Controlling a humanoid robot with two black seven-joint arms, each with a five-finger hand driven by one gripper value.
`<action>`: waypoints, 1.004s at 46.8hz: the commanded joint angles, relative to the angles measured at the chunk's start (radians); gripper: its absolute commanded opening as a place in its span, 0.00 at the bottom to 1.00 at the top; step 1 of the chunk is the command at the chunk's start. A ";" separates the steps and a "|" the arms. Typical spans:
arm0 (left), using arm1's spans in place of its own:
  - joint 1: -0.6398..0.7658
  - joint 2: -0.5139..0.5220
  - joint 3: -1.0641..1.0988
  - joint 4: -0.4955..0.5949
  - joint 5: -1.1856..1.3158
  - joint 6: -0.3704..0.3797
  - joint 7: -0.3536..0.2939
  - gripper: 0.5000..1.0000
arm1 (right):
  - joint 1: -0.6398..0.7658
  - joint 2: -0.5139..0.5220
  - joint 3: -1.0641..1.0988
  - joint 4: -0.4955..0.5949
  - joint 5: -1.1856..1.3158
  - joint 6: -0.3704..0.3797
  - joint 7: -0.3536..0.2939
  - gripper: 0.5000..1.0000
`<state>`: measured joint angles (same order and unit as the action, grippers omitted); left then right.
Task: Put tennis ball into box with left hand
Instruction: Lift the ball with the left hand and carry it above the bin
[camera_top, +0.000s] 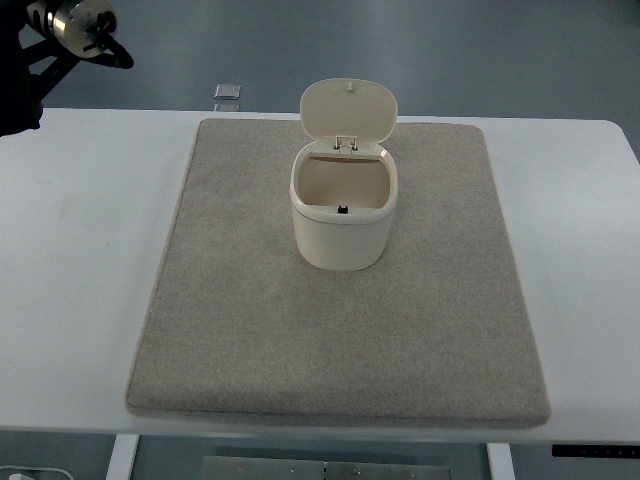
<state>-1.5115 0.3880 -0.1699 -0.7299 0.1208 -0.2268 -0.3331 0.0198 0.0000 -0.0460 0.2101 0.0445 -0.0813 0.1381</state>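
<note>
A cream box (340, 215) with rounded sides stands upright near the middle of the grey mat (250, 320). Its hinged lid (349, 108) is flipped up at the back, so the opening faces up. The part of the inside that shows is bare cream wall. No tennis ball shows anywhere in the top view. My left arm (45, 45) is at the top left corner, a black shape with a metal joint, far from the box and above the table's back edge. Its hand is too cut off to read. My right arm is out of the picture.
The mat lies on a white table (80, 250), with wide white margins left and right. A small grey square object (227, 92) lies on the floor beyond the table's far edge. The table's front edge runs along the bottom of the view.
</note>
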 joint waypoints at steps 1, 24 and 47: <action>-0.038 -0.050 -0.007 -0.002 -0.003 0.001 -0.001 0.00 | 0.000 0.000 0.000 0.000 0.000 0.000 0.000 0.88; -0.091 -0.172 -0.008 -0.197 0.051 0.040 -0.001 0.00 | 0.000 0.000 0.000 0.002 0.000 0.000 0.000 0.88; -0.038 -0.152 0.154 -0.339 0.094 0.066 -0.001 0.00 | 0.000 0.000 0.000 0.002 0.000 0.000 0.000 0.88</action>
<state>-1.5509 0.2336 -0.0488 -1.0493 0.2133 -0.1681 -0.3342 0.0200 0.0000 -0.0460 0.2106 0.0445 -0.0813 0.1380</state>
